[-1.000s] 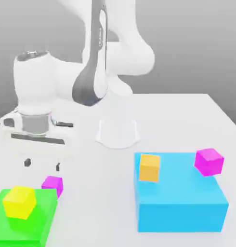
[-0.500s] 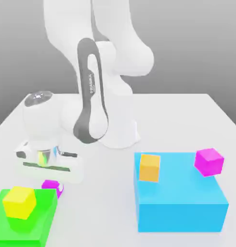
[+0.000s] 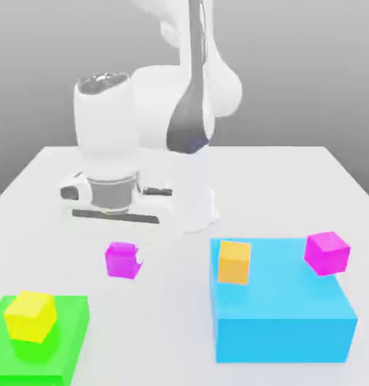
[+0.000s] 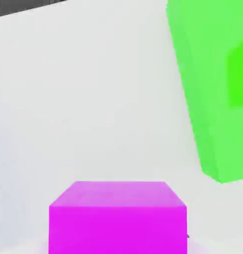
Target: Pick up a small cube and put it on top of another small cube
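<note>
yellow cube (image 3: 30,316) on green block (image 3: 67,339)

Readable text: none.
Arm (image 3: 189,113) markings: none legible on dark panel.
Cubes, blocks: plain faces, no labels/nos.
Table (image 3: 293,181): unmarked.

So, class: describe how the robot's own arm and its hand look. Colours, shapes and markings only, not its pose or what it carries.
The arm is glossy white, built of thick rounded segments, with a dark grey curved panel down one link. A fat white cylinder with a grey-rimmed top cap leads to a metallic grey collar. Below sits the hand, a wide white bar with a dark underside strip.
</note>
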